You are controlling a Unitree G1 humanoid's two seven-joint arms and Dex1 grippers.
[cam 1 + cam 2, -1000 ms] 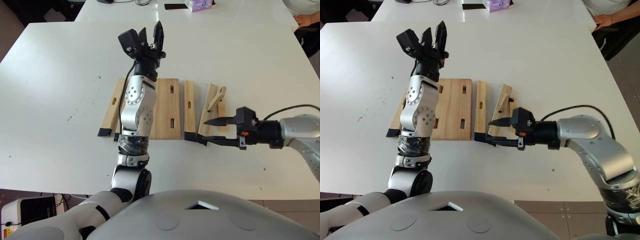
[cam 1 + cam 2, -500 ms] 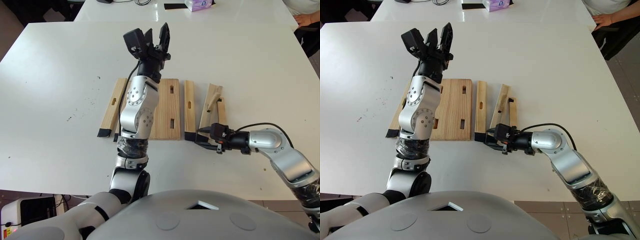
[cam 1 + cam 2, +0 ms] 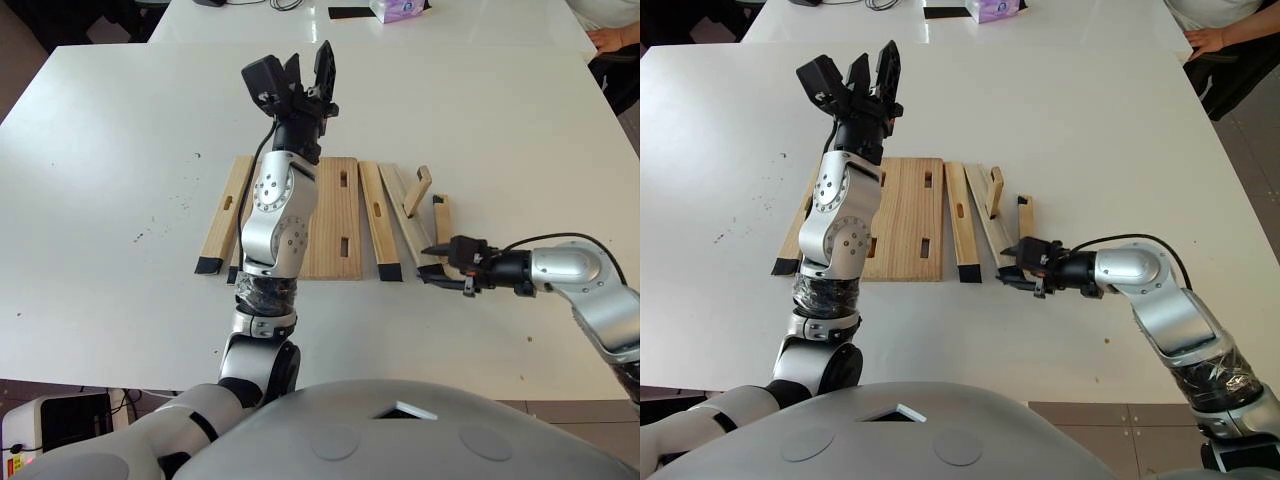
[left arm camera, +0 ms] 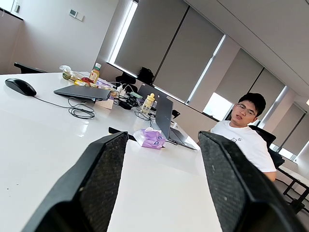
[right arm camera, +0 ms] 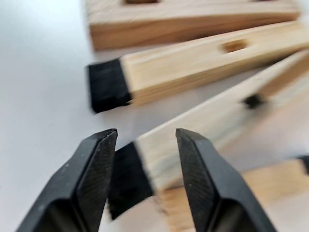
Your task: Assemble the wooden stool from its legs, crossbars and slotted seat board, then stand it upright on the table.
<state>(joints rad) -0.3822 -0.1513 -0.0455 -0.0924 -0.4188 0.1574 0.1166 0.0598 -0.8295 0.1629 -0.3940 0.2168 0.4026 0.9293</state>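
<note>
Wooden seat board (image 3: 335, 215) lay flat mid-table, unmoved. Inner leg (image 3: 378, 222) and outer leg (image 3: 413, 232) had skewed within the second — the outer now flatter. Right gripper (image 3: 428, 266), parted at its black foot, held nothing; left gripper (image 3: 308, 62) hung raised, spread wide. Assembly barely begun.

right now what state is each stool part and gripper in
left gripper: open, raised, empty
right gripper: open, low, empty
seat board: flat on the table, slots showing
far-left leg: lying flat, unjoined
middle leg: lying flat, unjoined
right leg: lying flat, black end at the right gripper
crossbar: tilted, one end raised over the right leg
short crossbar: lying flat
</note>
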